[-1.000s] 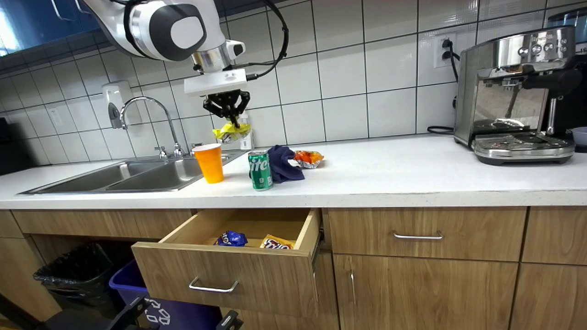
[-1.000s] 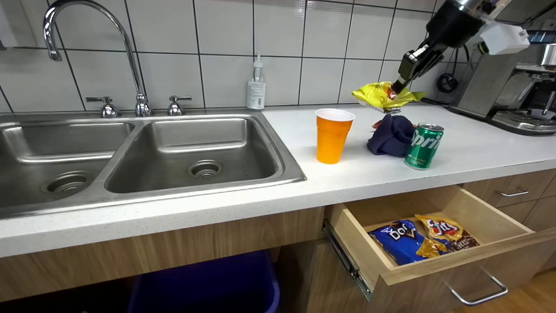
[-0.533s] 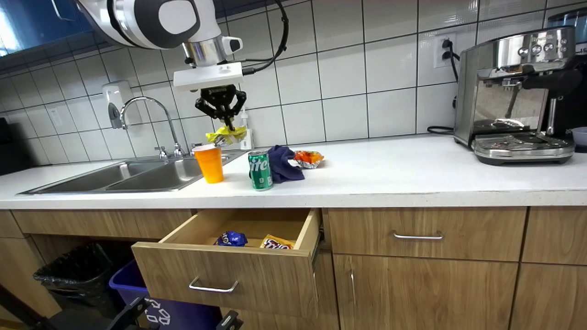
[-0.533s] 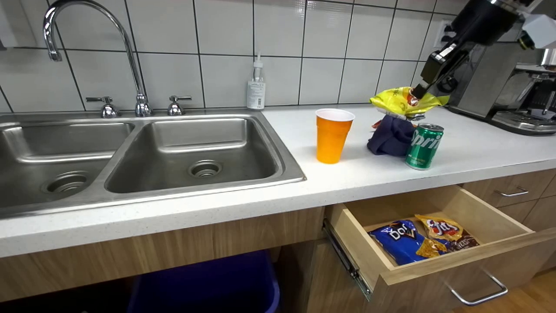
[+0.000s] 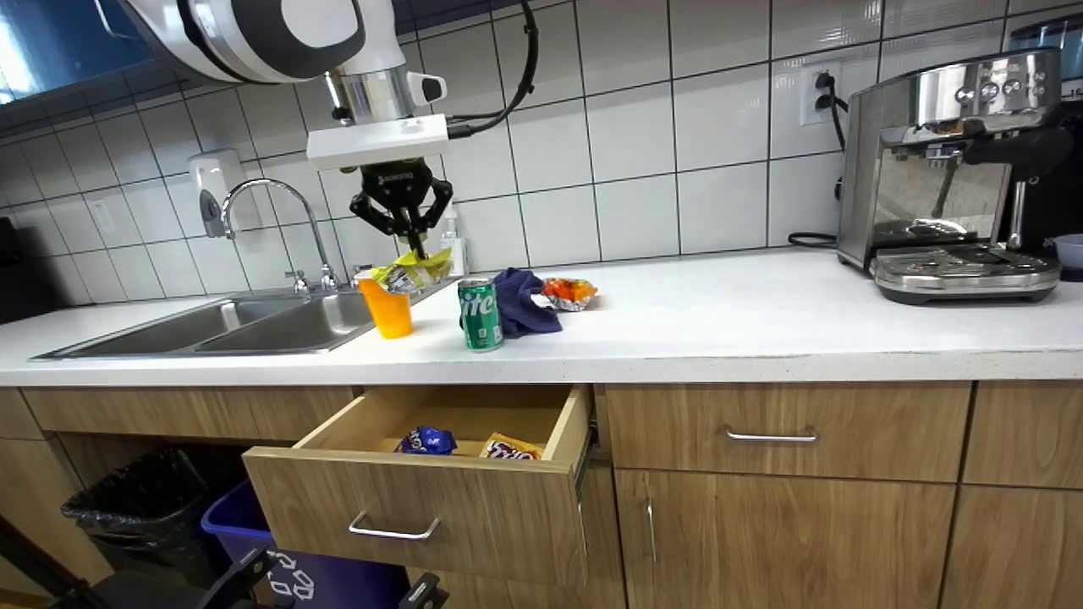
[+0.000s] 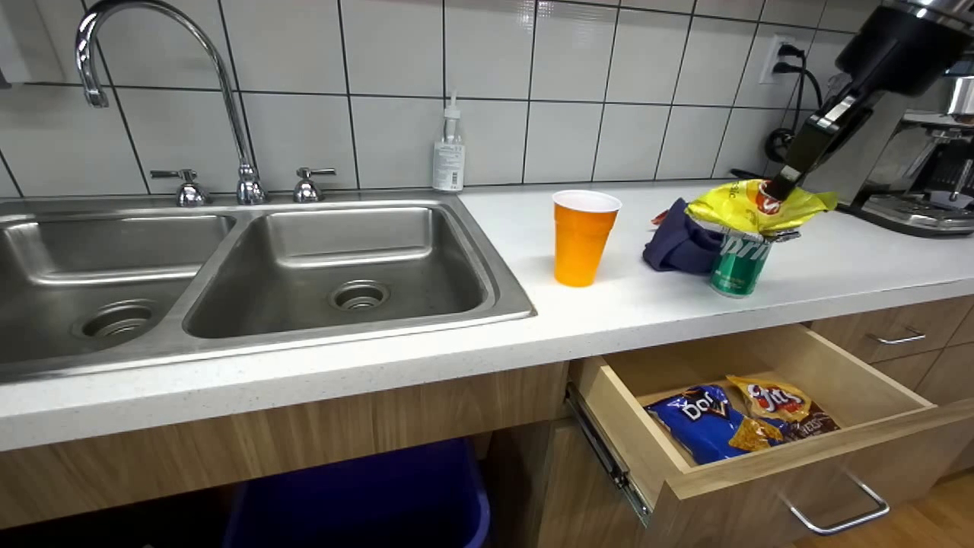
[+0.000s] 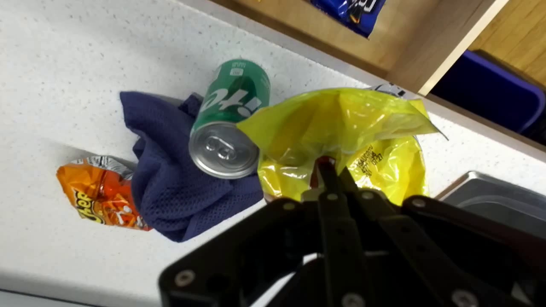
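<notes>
Black two-finger gripper (image 7: pixel 337 171): jaws nearly together, pinching shiny yellow plastic snack bag (image 6: pixel 727 208). Bag held above speckled white countertop (image 7: pixel 51 85); in exterior view, it overlaps upper part of green cylindrical Sprite can (image 6: pixel 738 272).

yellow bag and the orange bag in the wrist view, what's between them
In the wrist view, the green can and dark blue cloth show between the yellow bag, held by the tool, and the orange bag.
</notes>
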You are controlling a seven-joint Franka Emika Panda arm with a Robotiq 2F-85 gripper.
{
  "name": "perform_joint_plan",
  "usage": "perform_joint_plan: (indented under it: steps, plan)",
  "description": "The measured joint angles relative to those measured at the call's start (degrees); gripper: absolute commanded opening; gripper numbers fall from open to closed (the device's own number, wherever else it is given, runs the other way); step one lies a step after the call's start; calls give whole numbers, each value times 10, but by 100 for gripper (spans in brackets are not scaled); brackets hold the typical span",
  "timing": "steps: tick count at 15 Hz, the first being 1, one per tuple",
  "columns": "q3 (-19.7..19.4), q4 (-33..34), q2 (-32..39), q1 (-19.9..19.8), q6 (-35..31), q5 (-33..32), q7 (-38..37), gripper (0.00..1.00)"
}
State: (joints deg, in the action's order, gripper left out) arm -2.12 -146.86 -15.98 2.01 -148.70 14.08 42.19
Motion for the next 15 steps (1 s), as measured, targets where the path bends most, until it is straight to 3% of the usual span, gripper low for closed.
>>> perform_joint_plan:
  steps: [8,15]
  plan:
    - [-8,-31,-1,17,51,-10,-2,0]
    - [-8,-53,7,27,57,-10,-5,0]
